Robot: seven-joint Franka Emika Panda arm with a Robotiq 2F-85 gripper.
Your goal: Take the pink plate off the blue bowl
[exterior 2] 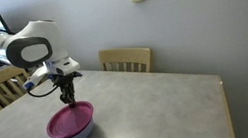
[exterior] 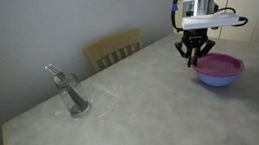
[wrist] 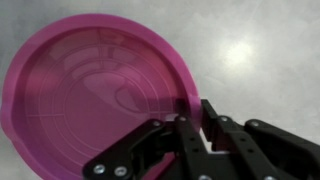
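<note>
Wrist view: your gripper (wrist: 197, 106) sits at rim of pink plate (wrist: 90, 90), fingers nearly together; can't tell if rim is pinched. In both exterior views plate caps blue bowl (exterior: 218, 80); edge approach prob. because only the lip offers grip.

No legible text, views blurry.

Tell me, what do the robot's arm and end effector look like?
The arm is glossy white with rounded, bulging segments and dark grey caps at the joints. The end effector is black: two jointed fingers built from flat linkage bars with small pale pivot pins.
</note>
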